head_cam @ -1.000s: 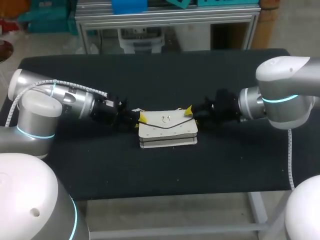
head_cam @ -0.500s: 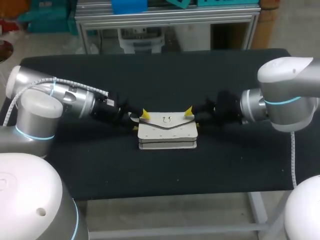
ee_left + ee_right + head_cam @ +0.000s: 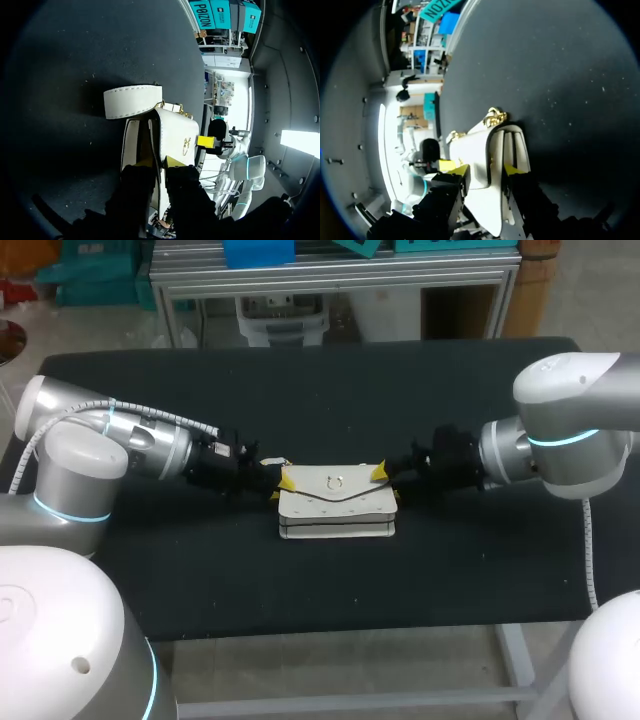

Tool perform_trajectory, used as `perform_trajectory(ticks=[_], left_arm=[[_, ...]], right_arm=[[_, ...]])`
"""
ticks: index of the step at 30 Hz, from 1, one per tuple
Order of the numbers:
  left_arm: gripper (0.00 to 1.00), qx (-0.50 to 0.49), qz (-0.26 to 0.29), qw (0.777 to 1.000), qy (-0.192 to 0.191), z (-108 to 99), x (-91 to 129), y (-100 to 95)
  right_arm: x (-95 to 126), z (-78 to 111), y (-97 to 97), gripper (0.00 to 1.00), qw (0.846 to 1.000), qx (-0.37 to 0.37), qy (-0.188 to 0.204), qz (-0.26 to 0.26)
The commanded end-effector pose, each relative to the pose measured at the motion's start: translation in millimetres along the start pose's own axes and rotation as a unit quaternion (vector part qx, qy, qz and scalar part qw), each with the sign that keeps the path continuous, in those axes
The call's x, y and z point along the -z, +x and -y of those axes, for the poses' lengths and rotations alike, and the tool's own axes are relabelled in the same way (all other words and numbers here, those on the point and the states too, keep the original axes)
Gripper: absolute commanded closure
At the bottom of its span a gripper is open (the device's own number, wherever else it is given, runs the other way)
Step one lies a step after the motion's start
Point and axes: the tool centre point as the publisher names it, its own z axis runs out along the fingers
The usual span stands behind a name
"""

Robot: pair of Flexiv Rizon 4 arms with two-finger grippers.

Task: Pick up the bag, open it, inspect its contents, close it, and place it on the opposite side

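A white bag (image 3: 335, 504) with a gold clasp lies flat in the middle of the black table (image 3: 330, 390). My left gripper (image 3: 284, 482) is at its left end. In the left wrist view the gripper (image 3: 157, 162) is shut on the edge of the bag's front flap (image 3: 175, 132), and the white strap (image 3: 132, 101) lies folded ahead of it. My right gripper (image 3: 382, 476) is at the bag's right end. In the right wrist view its yellow tips (image 3: 484, 170) clamp the bag's end (image 3: 479, 150) from both sides, beside the gold chain ring (image 3: 493, 118).
Bare black cloth lies around the bag on all sides. The table's front edge (image 3: 330, 625) runs well below the bag.
Both grippers were about as closed half a second ago, at about the same height. They have kept their hold on the bag's two ends. The bag has stayed in place.
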Motion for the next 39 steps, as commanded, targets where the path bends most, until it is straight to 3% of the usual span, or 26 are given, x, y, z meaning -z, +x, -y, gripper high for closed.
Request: perform_trajectory(ticks=[1, 6, 10, 11, 13, 14, 15, 16, 21, 24, 26, 28, 33, 39], left_arm=[[1.0, 0.002, -0.002, 1.0, -0.001, 2, -7, -2.2], [1.0, -0.012, 0.004, 1.0, 0.005, -1, -1, 4.7], [0.09, -0.021, 0.011, 1.0, 0.007, -5, 2, 10.1], [0.0, -0.024, 0.012, 1.0, 0.007, -6, 2, 11.3], [0.0, -0.028, 0.014, 0.999, 0.009, -8, 3, 13.1], [0.0, -0.03, 0.015, 0.999, 0.011, -9, 3, 13.8], [0.0, -0.032, 0.017, 0.999, 0.013, -10, 4, 14.3], [0.0, -0.032, 0.017, 0.999, 0.014, -11, 5, 14.6], [0.05, -0.035, 0.017, 0.999, 0.019, -16, 9, 13.7], [0.25, -0.035, 0.015, 0.999, 0.023, -19, 12, 10.6], [0.33, -0.034, 0.014, 0.999, 0.025, -22, 14, 8.5], [0.51, -0.034, 0.012, 0.999, 0.027, -24, 15, 7.5], [0.77, -0.04, 0.004, 0.999, 0.017, -25, 13, 9.9], [0.82, -0.04, 0.022, 0.999, -0.003, -27, 2, 7.6]], right_arm=[[-9, -2.8, -0.6, 1.0, 1.0, 0.002, 0.006, 0.0], [1, 0.3, 8.9, 1.0, 1.0, 0.024, -0.011, 0.003], [9, 0.4, 16.4, 1.0, 0.999, 0.035, -0.024, 0.009], [10, 0.7, 18.1, 1.0, 0.999, 0.035, -0.025, 0.009], [13, 1.8, 20.4, 1.0, 0.999, 0.036, -0.03, 0.011], [14, 2.7, 21.2, 0.68, 0.999, 0.037, -0.03, 0.011], [15, 3.8, 21.7, 0.5, 0.999, 0.038, -0.029, 0.01], [16, 4.6, 21.7, 0.0, 0.999, 0.038, -0.03, 0.009], [21, 6.8, 15.0, 0.0, 0.999, 0.025, -0.028, 0.004], [26, 8.4, 8.3, 0.0, 0.999, 0.014, -0.029, 0.003], [29, 8.5, 4.3, 0.0, 1.0, 0.009, -0.03, 0.001], [30, 9.0, 2.3, 0.0, 0.999, 0.006, -0.031, -0.002], [27, 12.2, 4.4, 0.0, 1.0, 0.007, -0.029, -0.008], [26, 15.5, 4.4, 0.0, 1.0, 0.007, -0.023, -0.008]])
